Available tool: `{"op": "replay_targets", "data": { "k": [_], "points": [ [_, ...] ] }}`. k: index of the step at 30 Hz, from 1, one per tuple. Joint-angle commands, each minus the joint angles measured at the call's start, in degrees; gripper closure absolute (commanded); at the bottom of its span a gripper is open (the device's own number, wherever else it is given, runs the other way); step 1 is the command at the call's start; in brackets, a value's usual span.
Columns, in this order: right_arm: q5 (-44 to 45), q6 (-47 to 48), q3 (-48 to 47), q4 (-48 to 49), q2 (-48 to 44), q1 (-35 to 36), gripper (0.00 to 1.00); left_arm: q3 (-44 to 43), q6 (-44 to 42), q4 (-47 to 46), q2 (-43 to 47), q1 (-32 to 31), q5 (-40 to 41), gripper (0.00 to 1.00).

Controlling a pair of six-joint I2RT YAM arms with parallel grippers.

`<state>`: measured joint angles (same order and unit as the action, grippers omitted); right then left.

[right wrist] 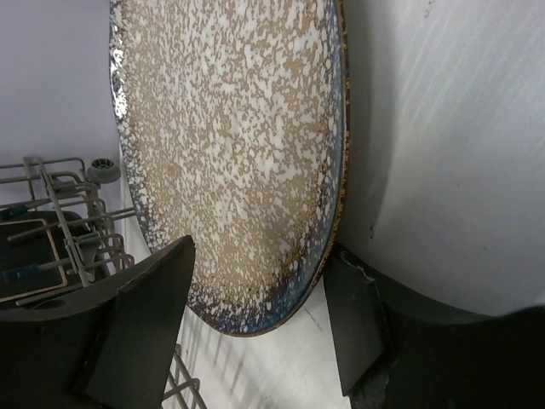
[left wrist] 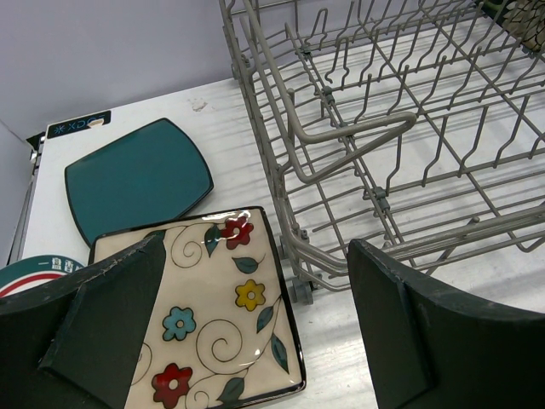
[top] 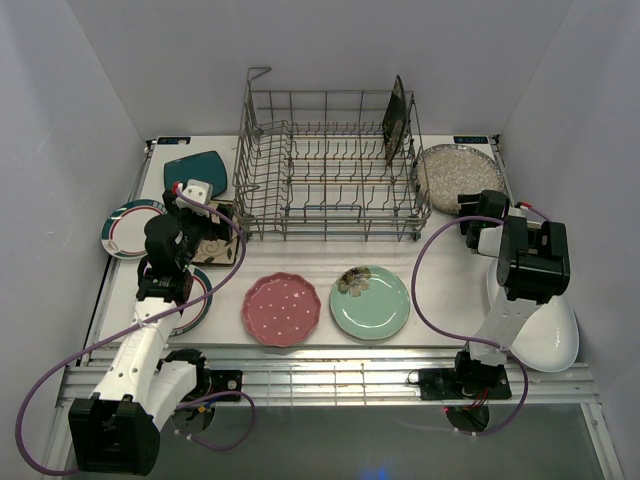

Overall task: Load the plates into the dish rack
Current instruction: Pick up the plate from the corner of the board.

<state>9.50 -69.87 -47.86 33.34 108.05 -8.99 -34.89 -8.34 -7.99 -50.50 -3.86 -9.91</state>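
Observation:
The grey wire dish rack stands at the back middle with one dark plate upright in its right end. My right gripper is open, its jaws either side of the near rim of the speckled plate, which lies right of the rack. One finger is close against the rim and the other stands apart. My left gripper hangs open over the right edge of the floral square plate, beside the rack's left wall. The teal square plate lies behind it.
A pink dotted plate and a mint green plate lie in front of the rack. Two rimmed round plates lie at the left. A big white oval plate lies at the right, under the right arm.

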Motion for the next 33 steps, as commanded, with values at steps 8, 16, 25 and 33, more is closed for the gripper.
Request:
{"op": "replay_targets", "data": {
  "k": [8,16,25,33],
  "points": [
    [2.55,-1.77,1.54,3.92,2.87,-0.32,0.44,-1.32,-0.27,0.08,1.19,-0.01,-0.64,0.02],
    [2.11,-1.94,2.07,3.84,2.69,-0.5,0.78,-1.32,-0.36,0.08,1.28,-0.01,-0.55,0.02],
    [3.51,-0.01,2.59,3.22,0.76,-0.5,0.92,-1.4,-0.27,0.17,1.46,-0.01,-0.37,0.02],
    [7.81,4.47,0.84,-3.53,-3.36,-0.32,0.92,-1.76,-0.36,0.43,1.63,-0.01,-0.63,0.02]
  ]
}}
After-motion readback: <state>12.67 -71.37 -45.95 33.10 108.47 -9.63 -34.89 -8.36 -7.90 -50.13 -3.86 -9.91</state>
